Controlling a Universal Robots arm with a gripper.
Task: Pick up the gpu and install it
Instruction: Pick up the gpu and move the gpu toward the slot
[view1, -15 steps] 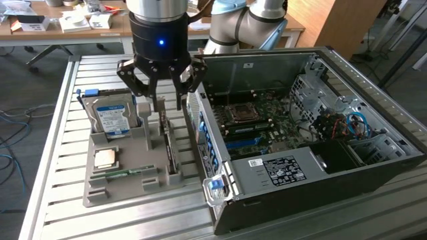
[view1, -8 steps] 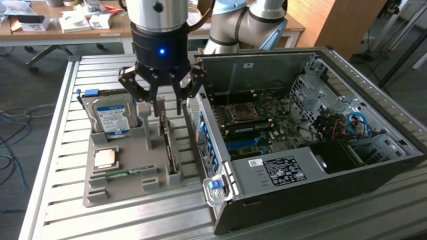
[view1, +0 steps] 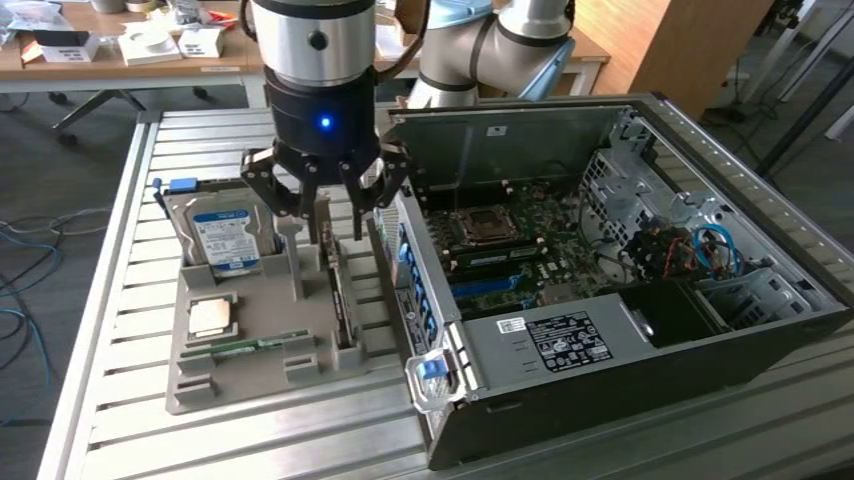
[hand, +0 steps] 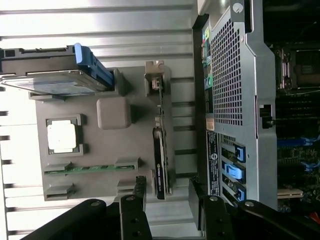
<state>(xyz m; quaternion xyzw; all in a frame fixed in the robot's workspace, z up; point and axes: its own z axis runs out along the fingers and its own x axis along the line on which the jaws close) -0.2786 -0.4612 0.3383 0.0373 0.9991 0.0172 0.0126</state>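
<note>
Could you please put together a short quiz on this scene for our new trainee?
1. True or false: the gpu already sits inside the computer case.
2. The gripper hangs above: A) the grey tray B) the computer case C) the floor.
3. Fill in: the gripper's jaws are ___.
Key: 1 false, it stands on edge in the grey tray; 2 A; 3 open.
</note>
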